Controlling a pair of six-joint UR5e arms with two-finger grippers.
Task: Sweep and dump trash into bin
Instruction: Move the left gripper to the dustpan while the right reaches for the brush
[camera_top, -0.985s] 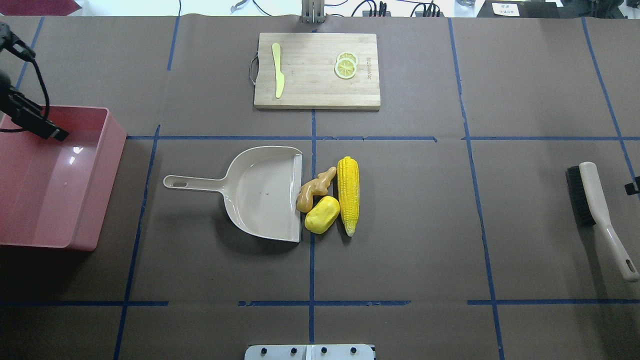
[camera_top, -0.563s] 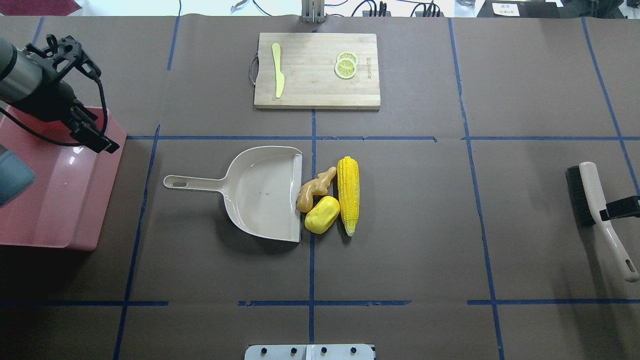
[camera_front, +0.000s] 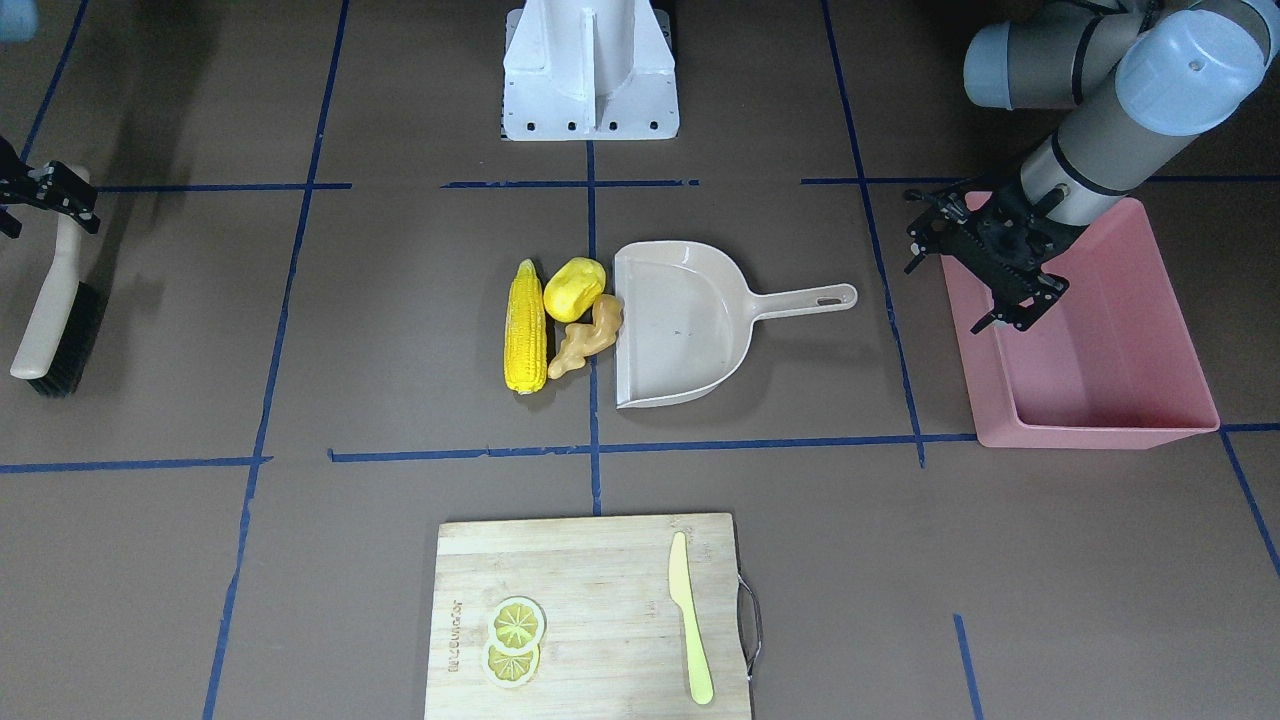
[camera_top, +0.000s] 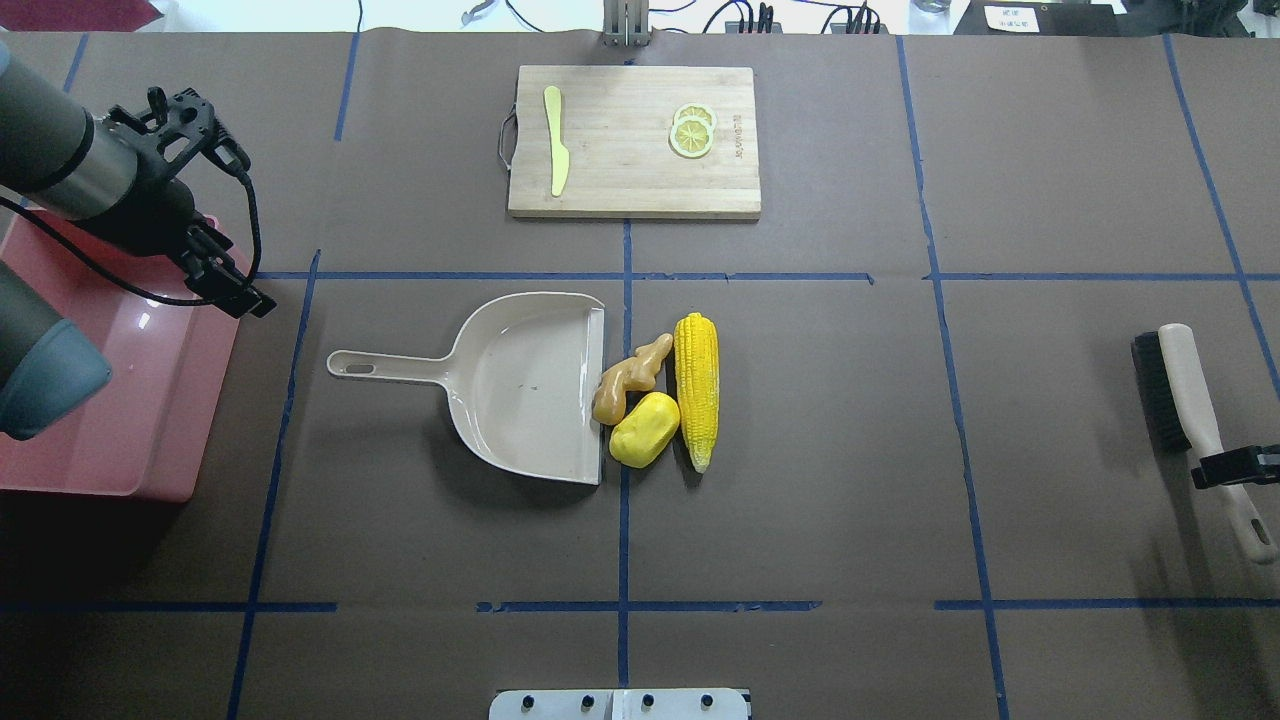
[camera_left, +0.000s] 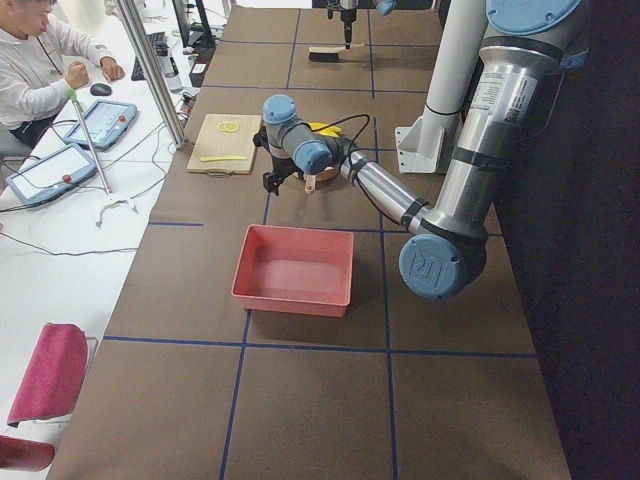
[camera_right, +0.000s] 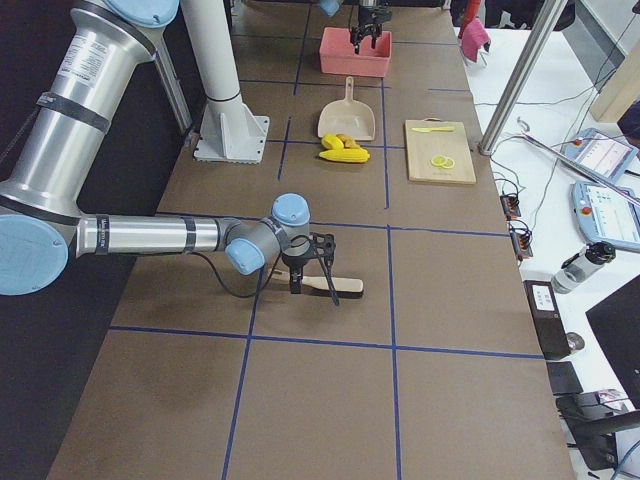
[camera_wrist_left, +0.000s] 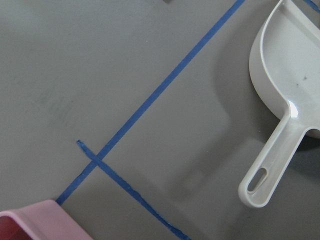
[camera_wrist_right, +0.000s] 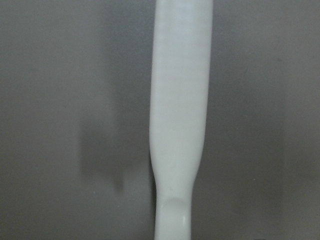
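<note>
The corn cob (camera_top: 696, 388), potato piece (camera_top: 645, 430) and ginger root (camera_top: 625, 382) lay just right of the dustpan (camera_top: 530, 390) (ginger touching its lip), well apart from the pink bin (camera_top: 120, 400) at the worktop's left, by whose corner the left gripper (camera_top: 240, 295) hung, fingers spread, while the right gripper (camera_top: 1235, 466) had its spread fingers astride the brush (camera_top: 1165, 390) handle.

Corn cob (camera_top: 696, 390), potato piece (camera_top: 645, 430), ginger root (camera_top: 625, 380) beside dustpan (camera_top: 520, 385) mouth; left gripper (camera_top: 243, 297) near bin (camera_top: 150, 410) corner.

Left gripper (camera_top: 238, 292) hangs at ten o'clock, jaws apart; right gripper (camera_top: 1235, 465) low at four o'clock, jaws apart.
</note>
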